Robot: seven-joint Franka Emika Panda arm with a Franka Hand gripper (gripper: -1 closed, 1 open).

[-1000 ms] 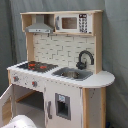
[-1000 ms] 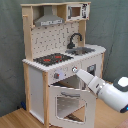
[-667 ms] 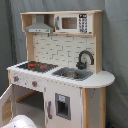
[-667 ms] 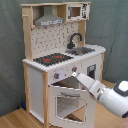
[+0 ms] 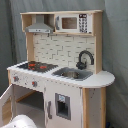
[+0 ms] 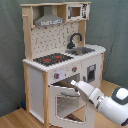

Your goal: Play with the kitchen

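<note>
Pale wood and white panels make up the kitchen [image 5: 60, 65], a tall toy that fills most of both exterior views [image 6: 62, 60]. It stands on a wooden floor [image 6: 15, 119] in front of a grey-green curtain [image 6: 11, 50].

On top of the kitchen sits a black hob [image 5: 34, 65] with red rings. Next to it is a sink [image 5: 73, 74] with a curved black tap [image 5: 85, 59] behind it. Above the hob hangs a grey hood [image 5: 39, 25], and beside the hood is a small toy microwave [image 5: 73, 22]. A tiled white wall runs between the shelf and the top.

In the second exterior view, the oven door [image 6: 67, 102] with its window is partly open and leans out toward the robot. The white arm [image 6: 107, 102] comes in from the second exterior view's lower right. Its tip, the gripper [image 6: 75, 84], is right by the top edge of the oven door, under the knobs [image 6: 64, 73]. The jaws are released, with nothing held between them.

In the first exterior view, the open door [image 5: 6, 102] shows at the first exterior view's lower left, and a white bit of the arm [image 5: 22, 121] peeks in at the bottom.
</note>
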